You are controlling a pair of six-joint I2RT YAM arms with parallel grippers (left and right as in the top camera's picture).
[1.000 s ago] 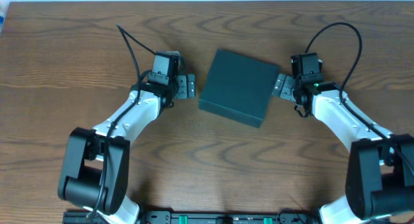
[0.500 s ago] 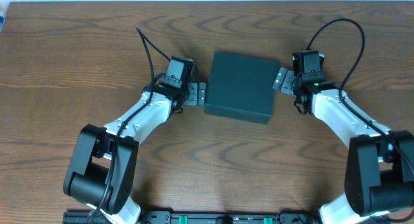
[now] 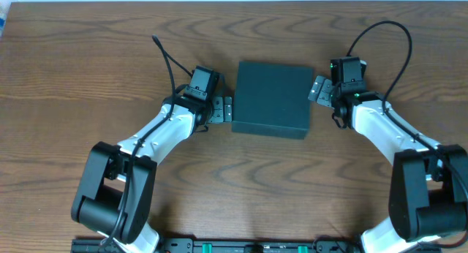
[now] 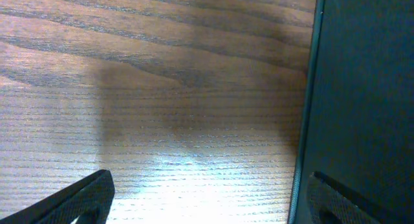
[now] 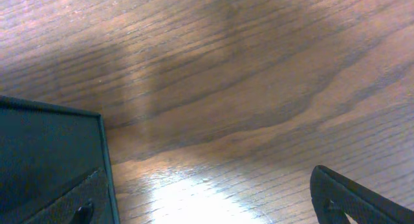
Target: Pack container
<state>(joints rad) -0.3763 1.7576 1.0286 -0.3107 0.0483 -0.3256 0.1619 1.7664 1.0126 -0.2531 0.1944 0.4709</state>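
Overhead: spread left fingers (image 3: 226,103), right fingers (image 3: 319,85) flank container (image 3: 272,98).

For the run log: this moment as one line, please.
container: lid shut, on table | left hand: open, at container's left edge | right hand: open, at container's right edge | held: nothing

Item: container (image 3: 270,98), one piece. Dark teal-green, matte, square rigid box. From overhead I see its top face flat and closed, with the near side wall showing beneath. It lies flat on the table (image 3: 88,63), about mid-width, nearly square to the table's edges. In my wrist views only a plain dark wall and one sharp corner of it show.
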